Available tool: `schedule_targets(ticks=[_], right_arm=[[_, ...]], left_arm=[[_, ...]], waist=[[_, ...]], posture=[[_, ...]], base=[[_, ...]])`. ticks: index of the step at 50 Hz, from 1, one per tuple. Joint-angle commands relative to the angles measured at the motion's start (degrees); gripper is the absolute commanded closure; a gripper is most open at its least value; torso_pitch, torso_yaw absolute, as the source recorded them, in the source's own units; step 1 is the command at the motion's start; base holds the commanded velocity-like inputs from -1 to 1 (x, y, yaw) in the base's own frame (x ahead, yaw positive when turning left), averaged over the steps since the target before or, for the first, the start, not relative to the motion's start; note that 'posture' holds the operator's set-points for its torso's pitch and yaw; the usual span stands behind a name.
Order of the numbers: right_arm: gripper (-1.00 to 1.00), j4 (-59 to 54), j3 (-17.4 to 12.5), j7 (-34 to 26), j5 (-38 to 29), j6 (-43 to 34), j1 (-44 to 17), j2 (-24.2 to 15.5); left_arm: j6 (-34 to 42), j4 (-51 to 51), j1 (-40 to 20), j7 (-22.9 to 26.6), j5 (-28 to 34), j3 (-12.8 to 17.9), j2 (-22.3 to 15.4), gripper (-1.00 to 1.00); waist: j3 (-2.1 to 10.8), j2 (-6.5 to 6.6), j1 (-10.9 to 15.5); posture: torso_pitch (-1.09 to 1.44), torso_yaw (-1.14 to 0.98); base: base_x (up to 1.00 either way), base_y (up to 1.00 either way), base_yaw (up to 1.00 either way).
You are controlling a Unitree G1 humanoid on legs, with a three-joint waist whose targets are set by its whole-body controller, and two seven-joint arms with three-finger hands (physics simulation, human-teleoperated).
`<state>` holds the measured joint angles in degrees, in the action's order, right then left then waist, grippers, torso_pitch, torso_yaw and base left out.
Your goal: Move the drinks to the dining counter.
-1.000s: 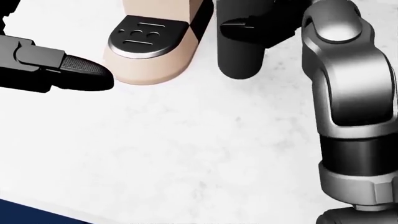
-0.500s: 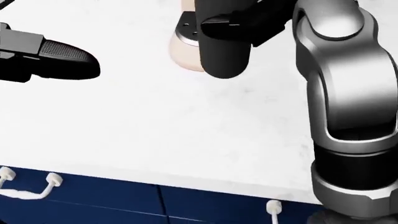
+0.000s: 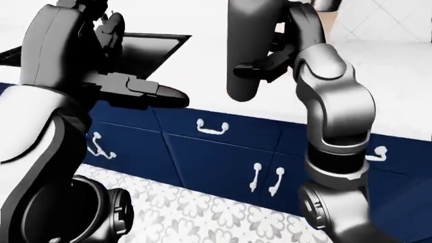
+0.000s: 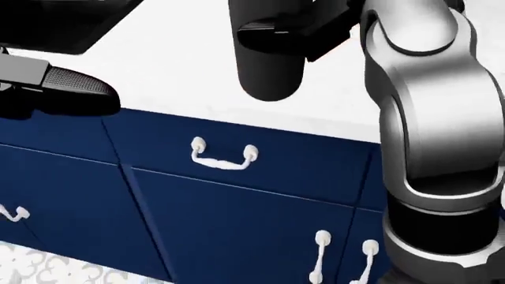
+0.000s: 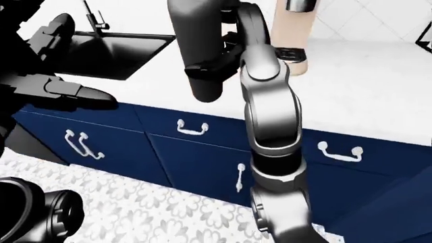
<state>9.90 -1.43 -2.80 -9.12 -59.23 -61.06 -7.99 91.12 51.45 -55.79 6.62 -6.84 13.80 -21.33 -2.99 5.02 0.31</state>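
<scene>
The right hand (image 5: 226, 50) was closed round a dark bottle (image 5: 199, 55), which stood upright in its grip, its rounded base hanging just above the tabletop (image 5: 378, 86) edge. The bottle looked plain, smooth and near-black, with no label that could be made out; its top ran out of the right-eye view. Beyond the hand, to the right in that view, a beige coffee machine stood on the tabletop, with a dark drip tray at its base. The left hand (image 3: 145, 91) hung well apart to the left of the dark bottle, holding nothing, its fingers (image 3: 168, 93) stretched out flat. Beyond that hand a dark sink (image 5: 111, 50) was sunk in the tabletop, with a faucet (image 5: 94, 17) at its rim; its contents could not be told. Navy drawers (image 4: 229, 154) with white handles ran below.
</scene>
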Motion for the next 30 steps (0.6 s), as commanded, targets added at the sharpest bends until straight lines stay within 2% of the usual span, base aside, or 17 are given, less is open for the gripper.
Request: schedule_targets(ticks=[1,5,9,14,15,16,17,18,19,21,23,24,25,26,27,28,30], right_arm=[[1.00,3.67,-0.61,-0.01,0.13,2.34,-3.16,-0.40],[1.00,4.51,-0.41,-0.74,0.55,2.03,-2.66,0.20],[1.00,5.28,-0.27,-1.25,0.63,1.21,-2.78,0.31],[1.00,6.68,-0.27,-1.38,0.56,-0.15,-2.85,0.66],[1.00,6.81,-0.08,-1.30,0.59,0.07,-2.45,0.91],[1.00,6.72,-0.08,-1.29,0.65,0.23,-2.39,1.02],[1.00,6.70,-0.03,-1.30,0.64,0.23,-2.46,1.03],[1.00,6.87,-0.07,-1.40,0.71,0.06,-2.63,1.02],[1.00,6.94,-0.13,-1.42,0.71,-0.08,-2.76,0.95],[1.00,7.24,-0.34,-1.45,0.81,-0.42,-2.89,0.88],[1.00,7.48,-0.36,-1.34,0.89,-0.59,-2.77,0.86],[1.00,7.59,-0.35,-1.26,0.90,-0.59,-2.66,0.85],[1.00,7.71,-0.38,-1.18,0.93,-0.66,-2.62,0.88],[1.00,7.84,-0.34,-1.10,0.91,-0.71,-2.57,0.87],[1.00,7.75,-0.31,-1.06,0.95,-0.47,-2.42,0.91],[1.00,7.62,-0.32,-1.00,1.00,-0.21,-2.31,0.96],[1.00,7.82,-0.21,-0.89,1.02,-0.15,-2.02,1.08]], left_arm=[[-1.91,1.05,-1.68,-0.16,0.41,0.34,-0.45,-1.00],[-1.59,1.26,-1.74,-0.13,0.45,0.27,-0.51,-1.00],[-1.24,1.53,-1.79,-0.18,0.58,-0.10,-0.41,-1.00],[0.86,2.38,-3.15,0.11,0.73,-0.14,-0.66,-1.00],[1.08,2.26,-3.56,0.25,0.81,-0.09,-0.77,-1.00],[0.93,2.13,-3.54,0.31,0.91,-0.20,-0.80,-1.00],[1.03,2.01,-3.76,0.32,1.00,-0.31,-0.85,-1.00],[1.29,1.99,-4.13,0.30,1.09,-0.40,-0.82,-1.00],[1.35,2.00,-4.25,0.28,1.17,-0.50,-0.75,-1.00],[1.37,2.16,-4.35,0.21,1.30,-0.74,-0.48,-1.00],[1.37,2.54,-3.89,0.25,1.44,-0.91,-0.30,-1.00],[1.37,2.63,-3.74,0.32,1.52,-0.88,-0.26,-1.00],[1.37,2.68,-3.65,0.39,1.58,-0.87,-0.25,-1.00],[1.38,2.76,-3.55,0.45,1.65,-0.86,-0.20,-1.00],[1.38,2.84,-3.44,0.48,1.73,-0.84,-0.13,-1.00],[1.38,2.91,-3.36,0.52,1.80,-0.86,-0.07,-1.00],[1.37,3.12,-3.12,0.62,1.93,-0.83,0.07,-1.00]], waist=[[1.93,-0.43,0.03],[0.28,-2.81,0.81],[0.04,-4.62,1.41],[1.00,-6.57,1.69],[1.23,-7.40,1.62],[1.77,-9.26,1.33],[3.58,-10.98,1.10],[1.58,-8.02,0.61],[1.01,-8.65,1.05],[1.61,-7.37,1.00],[0.24,-5.61,0.75],[0.16,-4.37,0.72],[0.75,-2.36,0.68],[2.12,-1.08,0.72],[0.91,-0.65,0.86],[0.57,0.11,0.77],[1.33,-1.11,1.68]], posture=[[0.00,0.00],[0.00,0.00],[0.00,0.00],[0.00,0.00],[0.00,0.00],[0.00,0.00],[0.00,0.00],[0.00,0.00],[0.00,0.00],[0.00,0.00],[0.00,0.00],[0.00,0.00],[0.00,0.00],[0.00,0.00],[0.00,0.00],[0.00,0.00],[0.00,0.00]], base=[[0.00,0.00,1.00],[0.00,0.00,1.00],[0.00,0.00,1.00],[0.00,0.00,1.00],[0.00,0.00,1.00],[0.00,0.00,1.00],[0.00,0.00,1.00],[0.00,0.00,1.00],[0.00,0.00,1.00],[0.00,0.00,1.00],[0.00,0.00,1.00],[0.00,0.00,1.00],[0.00,0.00,1.00],[0.00,0.00,1.00],[0.00,0.00,1.00],[0.00,0.00,1.00],[0.00,0.00,1.00]])
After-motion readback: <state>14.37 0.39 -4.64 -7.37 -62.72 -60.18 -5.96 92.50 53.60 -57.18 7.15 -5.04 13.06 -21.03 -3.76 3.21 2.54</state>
